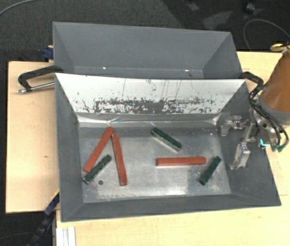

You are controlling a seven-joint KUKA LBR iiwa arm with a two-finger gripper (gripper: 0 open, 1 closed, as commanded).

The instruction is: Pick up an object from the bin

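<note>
Tool (pixel 239 162) beside slim dark-green bar (pixel 210 170), tilted.

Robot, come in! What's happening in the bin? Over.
End effector at right wall of the bin. Nearest thing: dark green bar, just to its left, not touched. Nothing in between.

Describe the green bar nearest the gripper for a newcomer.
In the grey bin, go to the floor's right end, by the gripper. A dark green bar lies slanted there, off the horizontal red bar. The other green bars lie farther left.
</note>
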